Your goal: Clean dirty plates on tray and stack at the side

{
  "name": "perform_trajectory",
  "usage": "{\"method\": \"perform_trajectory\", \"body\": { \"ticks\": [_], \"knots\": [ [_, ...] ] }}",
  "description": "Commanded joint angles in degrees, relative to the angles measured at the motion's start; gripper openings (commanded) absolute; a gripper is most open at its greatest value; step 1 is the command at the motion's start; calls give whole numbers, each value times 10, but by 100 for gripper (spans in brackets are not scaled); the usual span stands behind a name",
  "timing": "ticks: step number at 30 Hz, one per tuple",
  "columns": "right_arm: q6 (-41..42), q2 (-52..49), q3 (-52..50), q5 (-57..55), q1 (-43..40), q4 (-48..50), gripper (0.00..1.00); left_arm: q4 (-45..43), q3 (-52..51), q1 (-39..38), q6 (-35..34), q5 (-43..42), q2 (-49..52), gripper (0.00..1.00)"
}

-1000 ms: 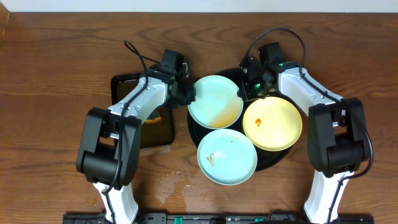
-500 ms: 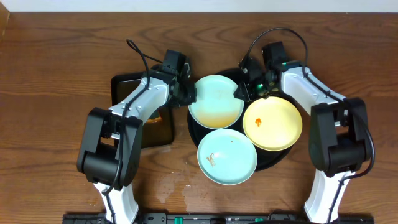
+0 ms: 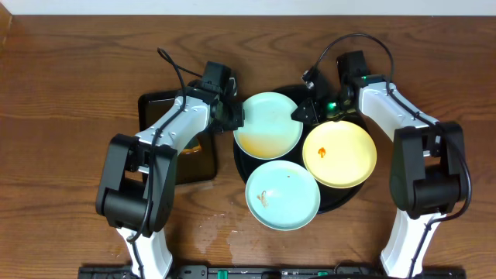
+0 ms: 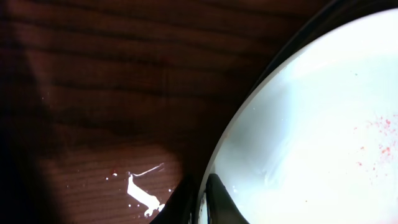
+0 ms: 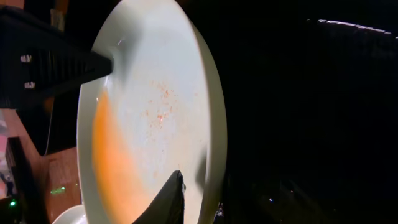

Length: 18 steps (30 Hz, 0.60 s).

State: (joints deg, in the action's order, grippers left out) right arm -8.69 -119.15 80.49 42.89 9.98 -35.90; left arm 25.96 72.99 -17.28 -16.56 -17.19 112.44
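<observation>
mint plate point(image 3: 268, 124) pinched at its rim by left fingers point(image 4: 221, 202), right fingers point(image 5: 169, 202) opposite.

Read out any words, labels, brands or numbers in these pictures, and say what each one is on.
None: no readable text on the upper mint plate, lower mint plate, yellow plate, round black tray, rectangular tray or wooden table.
</observation>
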Motion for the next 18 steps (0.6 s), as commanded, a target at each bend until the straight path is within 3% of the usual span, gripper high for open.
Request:
{"method": "perform_trajectory", "body": {
  "ticks": [1,6,12,15,18],
  "knots": [
    [-15,-18,0,63,11,-7,18,0,-6,5,2,45,17,8],
    [-15,-21,0,69,16,-12,18,0,-6,5,2,42,17,8],
    [-17,-21,0,84,21,-13,26,-2,-6,5,2,42,17,8],
    [-17,-24,0,84,26,-13,25,-2,-6,5,2,42,17,7],
    [-17,-28,0,84,31,-12,18,-2,-6,5,2,42,17,8]
  ]
}}
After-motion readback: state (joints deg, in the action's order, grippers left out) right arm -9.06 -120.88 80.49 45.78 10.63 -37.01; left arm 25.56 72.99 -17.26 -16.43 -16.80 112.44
